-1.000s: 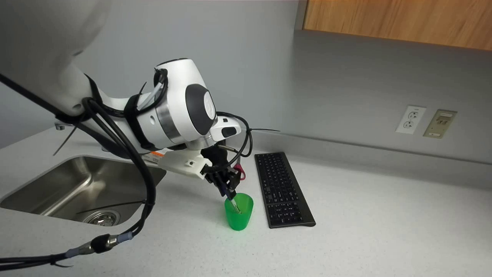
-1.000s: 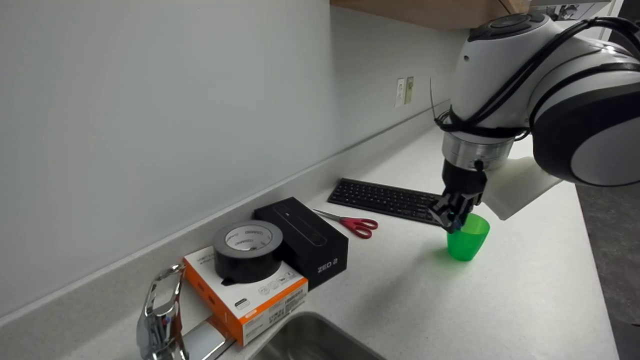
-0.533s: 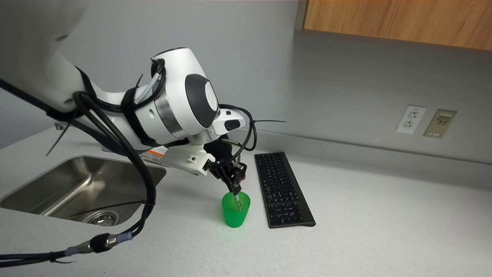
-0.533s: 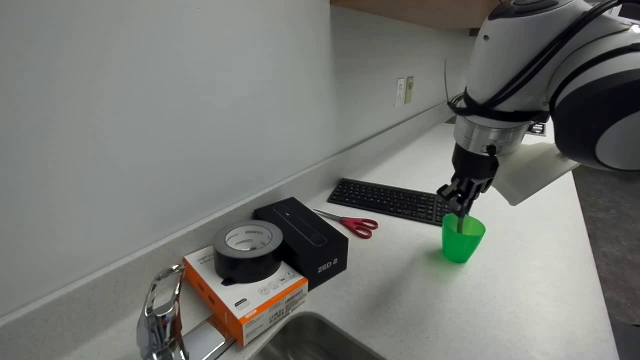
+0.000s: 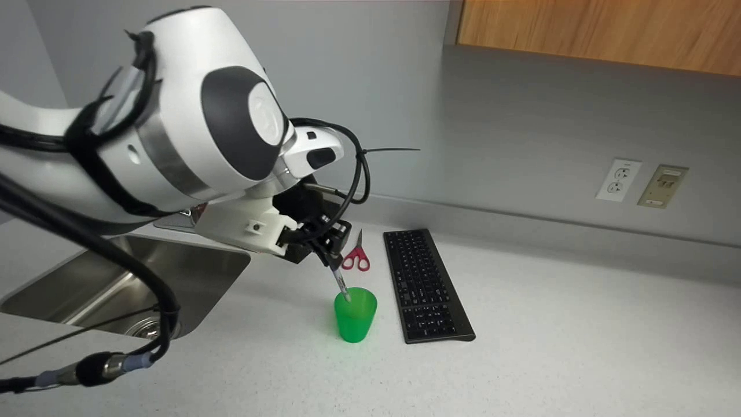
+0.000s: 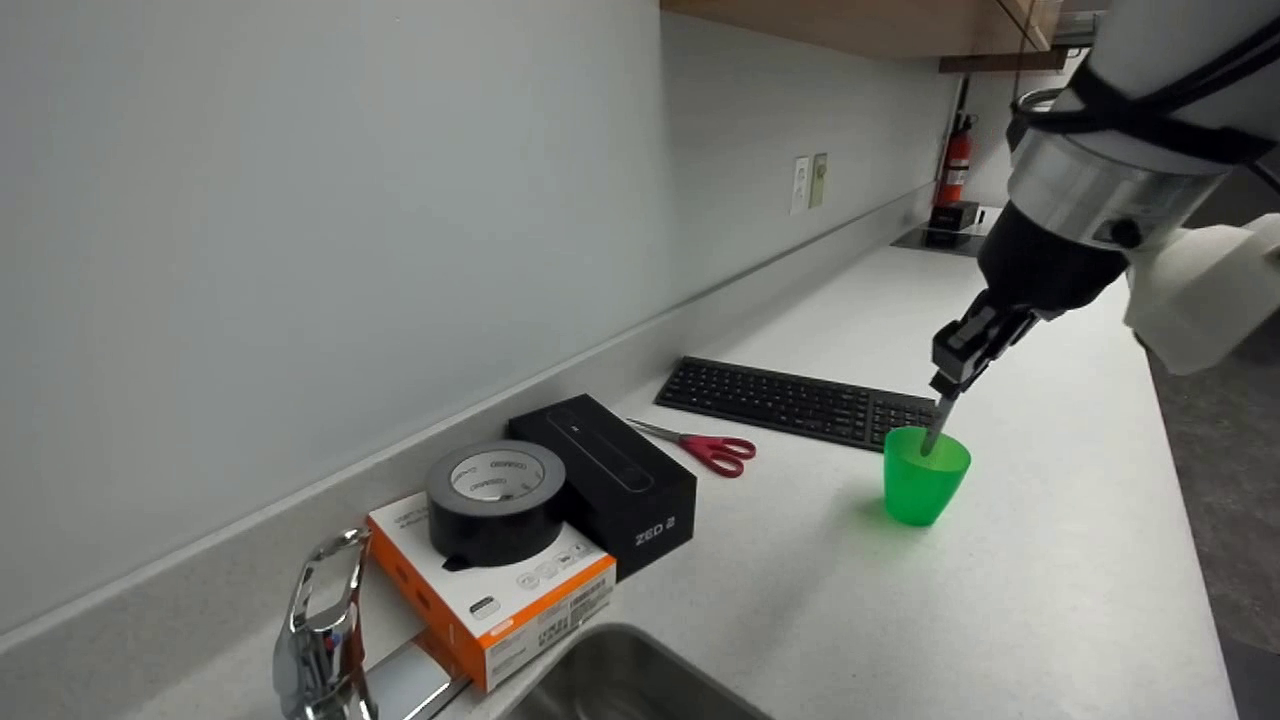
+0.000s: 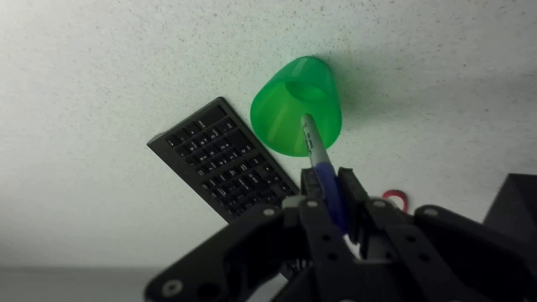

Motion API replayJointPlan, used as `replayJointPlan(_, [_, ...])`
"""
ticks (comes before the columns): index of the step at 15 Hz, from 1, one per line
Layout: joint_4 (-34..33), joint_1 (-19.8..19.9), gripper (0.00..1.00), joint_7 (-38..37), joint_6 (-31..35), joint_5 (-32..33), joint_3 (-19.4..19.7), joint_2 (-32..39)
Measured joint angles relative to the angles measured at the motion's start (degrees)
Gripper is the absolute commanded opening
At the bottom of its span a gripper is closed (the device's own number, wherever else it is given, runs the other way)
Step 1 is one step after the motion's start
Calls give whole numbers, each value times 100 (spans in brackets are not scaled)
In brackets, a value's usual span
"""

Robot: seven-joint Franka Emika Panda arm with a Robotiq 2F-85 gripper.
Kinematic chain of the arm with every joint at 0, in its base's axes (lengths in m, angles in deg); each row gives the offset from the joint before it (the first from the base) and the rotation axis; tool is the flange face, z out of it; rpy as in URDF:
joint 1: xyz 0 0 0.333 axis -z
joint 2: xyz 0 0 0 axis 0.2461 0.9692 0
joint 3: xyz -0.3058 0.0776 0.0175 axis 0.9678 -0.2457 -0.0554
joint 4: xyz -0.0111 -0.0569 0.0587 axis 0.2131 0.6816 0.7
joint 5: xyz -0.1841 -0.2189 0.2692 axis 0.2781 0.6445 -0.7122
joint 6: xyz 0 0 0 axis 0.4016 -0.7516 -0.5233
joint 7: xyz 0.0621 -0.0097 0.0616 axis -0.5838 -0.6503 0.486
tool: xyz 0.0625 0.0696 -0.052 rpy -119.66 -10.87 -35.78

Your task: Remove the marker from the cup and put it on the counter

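Observation:
The marker (image 5: pixel 340 282) is slim, with a grey-white body and a blue end. It also shows in the wrist view (image 7: pixel 314 140) and in an exterior view (image 6: pixel 938 425). My gripper (image 7: pixel 328 178) is shut on its blue end, above the cup. The marker tilts, and its lower end overlaps the mouth of the cup (image 5: pixel 354 321), apparently just inside the rim. The small green cup stands upright in both exterior views (image 6: pixel 925 490) on the pale counter (image 5: pixel 521 353). In the exterior views the gripper (image 5: pixel 333 264) hides the marker's upper end.
A black keyboard (image 5: pixel 425 289) lies close beside the cup. Red-handled scissors (image 6: pixel 718 452) lie near a black box (image 6: pixel 610 480). A tape roll (image 6: pixel 495 535) sits on a white-orange box (image 6: pixel 545 600). A steel sink (image 5: pixel 202 289) and a faucet (image 6: pixel 325 630) are nearby.
My gripper has moved up and tilted, lifting the marker so its lower end rose from deep in the cup to the mouth. The cup shifted slightly, then stayed still.

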Motion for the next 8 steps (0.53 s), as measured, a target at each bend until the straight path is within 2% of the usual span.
replayJointPlan(4, [530,-233,4,1072,499,-933,-135,-759])
replayJointPlan(8, [550,-877,4,2200,562,-2341,-126,-534])
